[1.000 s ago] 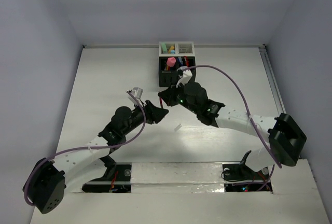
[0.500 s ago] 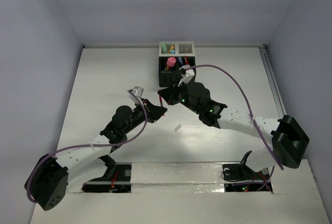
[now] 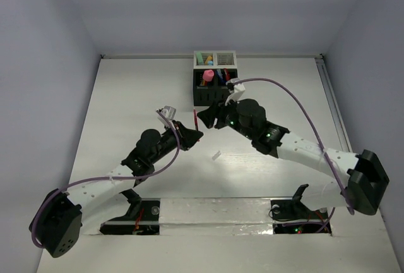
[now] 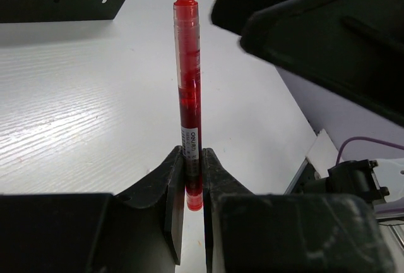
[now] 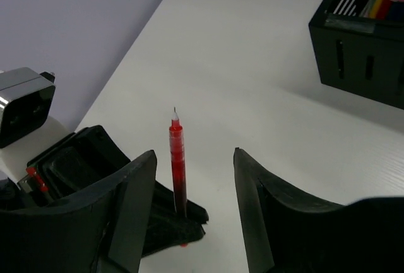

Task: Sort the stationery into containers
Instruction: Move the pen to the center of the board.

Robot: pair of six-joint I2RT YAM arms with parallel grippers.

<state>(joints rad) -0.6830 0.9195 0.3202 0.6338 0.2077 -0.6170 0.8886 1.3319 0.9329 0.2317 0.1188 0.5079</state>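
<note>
Left hand [image 3: 194,135] is clamping down on the red pen [image 3: 192,120], jaws pinched narrow on the bottom end of the barrel, and the left wrist view shows it plainly: both fingers pressing the pen [image 4: 188,64] from either side near its base, with the white tip pointing away. The pen is sticking close to level out of the left hand [image 4: 192,159], its free end aimed toward the black box [image 3: 211,93].

Over on the other side, the right hand [image 3: 205,118] is facing it with jaws standing wide, holding nothing. From the right wrist, the pen [image 5: 177,159] is showing in the gap between the two fingers, nearer the one on the view's left, touching neither. The right hand [image 5: 194,156] is hanging just beside the pen's free half, above the surface [image 3: 126,96].

Behind them, the black box is sitting at the far edge with a pink marker [image 3: 208,74] poking out, and the white box [image 3: 218,58] is joined to its far side. One small white bit [image 3: 216,155] is lying on the surface, near both arms.
</note>
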